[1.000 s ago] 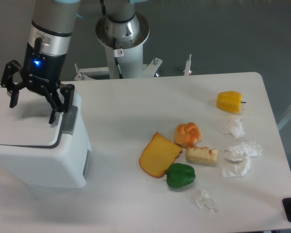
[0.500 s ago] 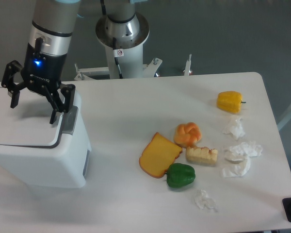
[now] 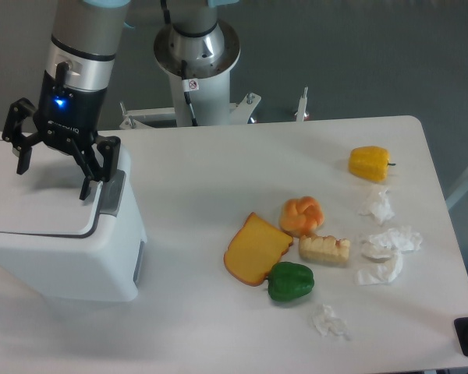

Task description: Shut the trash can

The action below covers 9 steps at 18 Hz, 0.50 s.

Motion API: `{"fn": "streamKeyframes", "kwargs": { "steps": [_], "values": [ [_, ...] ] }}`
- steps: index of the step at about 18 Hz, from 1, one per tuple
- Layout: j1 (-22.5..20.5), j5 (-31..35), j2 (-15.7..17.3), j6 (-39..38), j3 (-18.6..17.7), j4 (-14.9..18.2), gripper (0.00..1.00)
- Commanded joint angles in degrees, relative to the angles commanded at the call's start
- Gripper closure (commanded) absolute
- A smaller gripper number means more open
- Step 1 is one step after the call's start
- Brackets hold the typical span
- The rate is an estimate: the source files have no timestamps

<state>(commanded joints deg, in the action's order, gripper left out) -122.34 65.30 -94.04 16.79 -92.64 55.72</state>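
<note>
My gripper [image 3: 53, 173], fingers spread wide, touches the flat lid of the trash can [image 3: 62, 249] at the table's left edge. The lid looks shut; I'd lift clear next.

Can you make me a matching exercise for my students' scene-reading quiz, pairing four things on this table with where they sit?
Things:
1. large white boxy plastic trash can
2. yellow bell pepper
3. green bell pepper
4. open black two-finger hand

Places:
A. near the far right corner of the table
B. at the table's left edge, lid down flat
C. touching the white lid, fingers spread
D. beside the near edge of the orange cheese-like wedge

Pairs: 1-B, 2-A, 3-D, 4-C
</note>
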Motion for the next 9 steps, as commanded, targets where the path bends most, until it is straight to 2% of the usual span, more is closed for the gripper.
{"fn": "streamKeyframes", "kwargs": {
  "steps": [9],
  "values": [
    [0.0, -0.09, 0.0, -0.61, -0.97, 0.09, 0.0]
  ]
}}
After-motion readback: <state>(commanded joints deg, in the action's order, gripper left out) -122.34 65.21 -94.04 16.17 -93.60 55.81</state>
